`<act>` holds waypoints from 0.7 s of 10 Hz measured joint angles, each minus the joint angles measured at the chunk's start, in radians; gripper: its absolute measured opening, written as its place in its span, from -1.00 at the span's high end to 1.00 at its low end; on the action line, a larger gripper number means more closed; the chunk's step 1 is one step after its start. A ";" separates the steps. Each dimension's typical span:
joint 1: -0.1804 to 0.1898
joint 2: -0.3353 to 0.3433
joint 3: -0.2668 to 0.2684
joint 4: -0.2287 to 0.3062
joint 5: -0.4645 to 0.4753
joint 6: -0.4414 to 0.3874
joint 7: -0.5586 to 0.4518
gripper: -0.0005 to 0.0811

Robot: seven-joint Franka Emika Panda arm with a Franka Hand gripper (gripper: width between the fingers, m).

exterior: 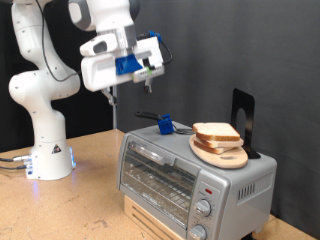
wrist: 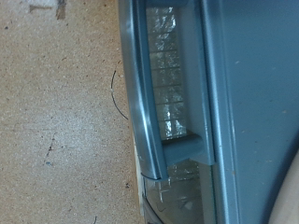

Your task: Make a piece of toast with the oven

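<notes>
1. The pieces of toast (exterior: 216, 131) are sitting on top of a round light-wood board (exterior: 222, 153), and that board is on the roof of the oven (exterior: 190, 178), toward the exterior view's right.
2. Oven door looks closed in the exterior view; you can see the wire rack through the glass, plus the knobs (exterior: 205, 207) and a small red light on the front panel.
3. The wrist view looks straight down on the door handle (wrist: 140, 103) and the glass, with speckled tabletop (wrist: 56, 121) next to it.
4. A small blue thing (exterior: 163, 124) sits on the oven roof just beside the board, and a dark upright stand (exterior: 243, 118) is behind it.
5. The gripper (exterior: 147, 72) hangs in the air above the oven's left end in the exterior view, touching nothing and holding nothing. The fingers are fully open; they don't show in the wrist view.
6. The oven rests on a pale wooden block on the table.
</notes>
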 joint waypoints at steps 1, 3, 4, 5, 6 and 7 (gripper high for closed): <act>0.000 0.029 0.000 0.006 0.001 0.016 -0.026 -0.99; 0.001 0.047 0.001 0.008 0.002 0.033 -0.040 -0.99; 0.001 0.047 0.001 0.007 0.002 0.033 -0.040 -0.99; 0.001 0.048 0.001 0.000 0.005 0.033 -0.040 -0.99; 0.001 0.049 0.004 -0.016 0.005 0.040 -0.038 -0.99; 0.001 0.052 0.009 -0.041 0.002 0.063 -0.034 -0.99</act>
